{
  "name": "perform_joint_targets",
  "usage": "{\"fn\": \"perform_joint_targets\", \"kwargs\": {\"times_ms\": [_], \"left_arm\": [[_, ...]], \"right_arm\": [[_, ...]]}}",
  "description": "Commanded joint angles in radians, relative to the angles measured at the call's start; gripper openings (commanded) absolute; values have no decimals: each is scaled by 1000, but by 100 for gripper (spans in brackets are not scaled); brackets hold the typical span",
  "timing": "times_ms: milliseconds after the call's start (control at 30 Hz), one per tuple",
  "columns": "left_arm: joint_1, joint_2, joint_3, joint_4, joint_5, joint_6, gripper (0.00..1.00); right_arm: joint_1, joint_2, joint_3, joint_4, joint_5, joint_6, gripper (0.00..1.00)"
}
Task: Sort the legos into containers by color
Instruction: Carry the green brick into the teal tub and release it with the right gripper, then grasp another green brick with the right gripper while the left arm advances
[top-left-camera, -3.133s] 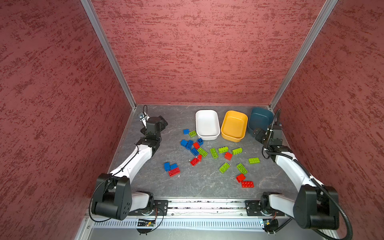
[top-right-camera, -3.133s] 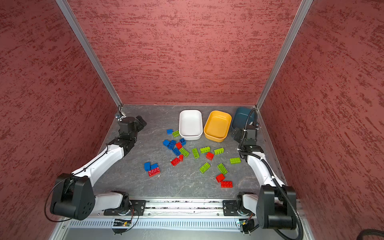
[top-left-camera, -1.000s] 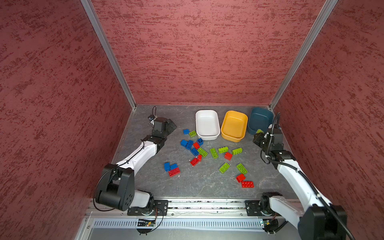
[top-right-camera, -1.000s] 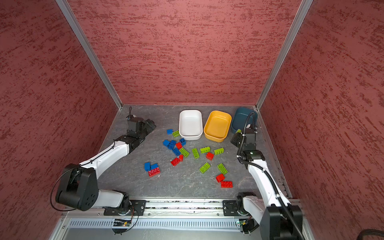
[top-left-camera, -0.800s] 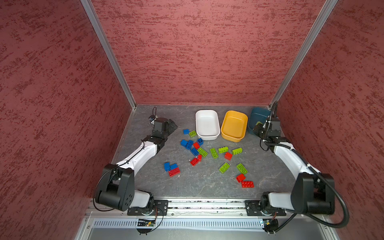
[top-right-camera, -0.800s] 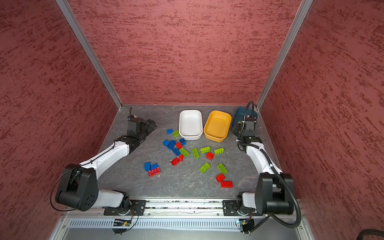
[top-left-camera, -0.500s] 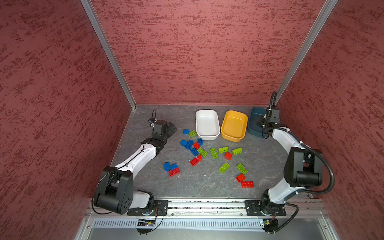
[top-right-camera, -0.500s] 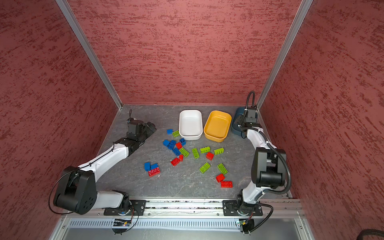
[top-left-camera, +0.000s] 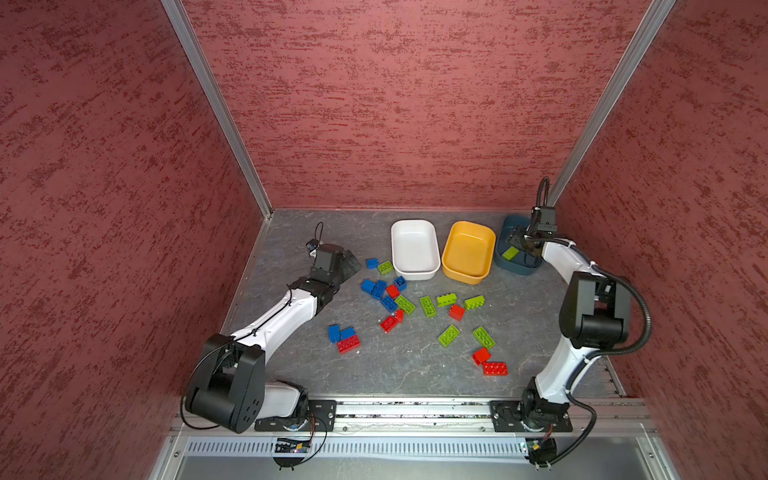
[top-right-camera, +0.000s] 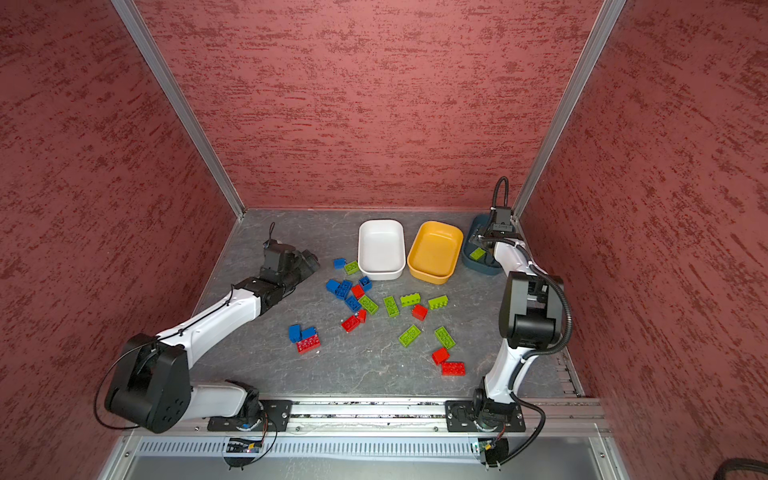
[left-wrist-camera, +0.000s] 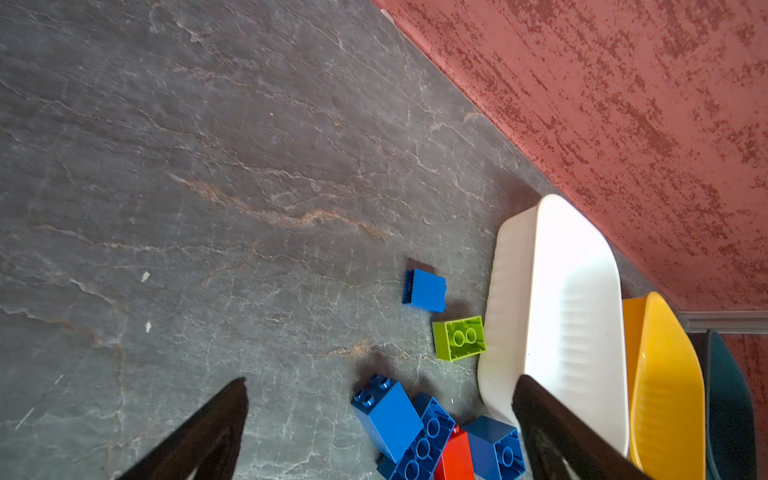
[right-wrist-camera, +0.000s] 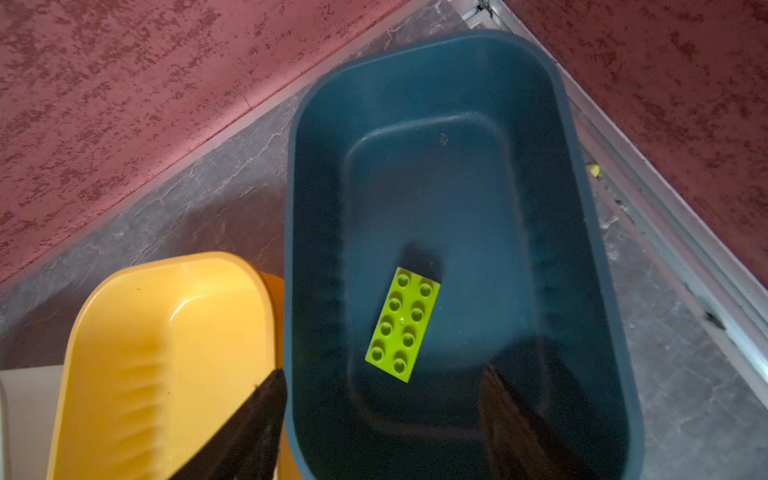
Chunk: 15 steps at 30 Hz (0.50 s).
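Note:
The legos lie scattered on the grey floor in both top views: a blue cluster (top-left-camera: 380, 289) (top-right-camera: 345, 289), green bricks (top-left-camera: 428, 305) and red ones (top-left-camera: 494, 368). The containers stand in a row at the back: white tub (top-left-camera: 415, 276) (top-right-camera: 380, 276), yellow tub (top-left-camera: 465, 278) (top-right-camera: 432, 278), teal tub (top-left-camera: 515, 270) (top-right-camera: 482, 270). My right gripper (top-left-camera: 519, 241) (right-wrist-camera: 382, 370) hangs open over the teal tub (right-wrist-camera: 582, 208). An oblong green brick (right-wrist-camera: 402, 324) (top-left-camera: 510, 252) lies loose on the tub's bottom. My left gripper (top-left-camera: 351, 264) (left-wrist-camera: 381, 379) is open, empty, well above the floor beside a blue brick (left-wrist-camera: 386, 411).
Red textured walls close in the back and both sides, and the teal tub sits in the back right corner by a metal post (top-left-camera: 582, 137). A metal rail (top-left-camera: 415, 411) runs along the front. A small blue brick (left-wrist-camera: 424, 291) and a green one (left-wrist-camera: 459, 336) lie against the white tub (left-wrist-camera: 511, 257).
My right gripper carried the green brick back over the teal tub and opened; the brick now lies inside. My left gripper edged toward the blue bricks, still open.

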Motion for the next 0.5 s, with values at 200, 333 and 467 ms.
{"fn": "perform_joint_targets", "kwargs": {"times_ms": [200,333,467], "left_arm": [[-68,91,115,-49,-29,21,99],[-87,133,153,-45,-25,5,99],[-101,180,198,-43,-15,9,99]], "right_arm": [[-2,-396,-340,11,-274,42,91],[5,-561,-507,-66,-351,100,91],[39,-699,-621,-198,-392,111,91]]}}
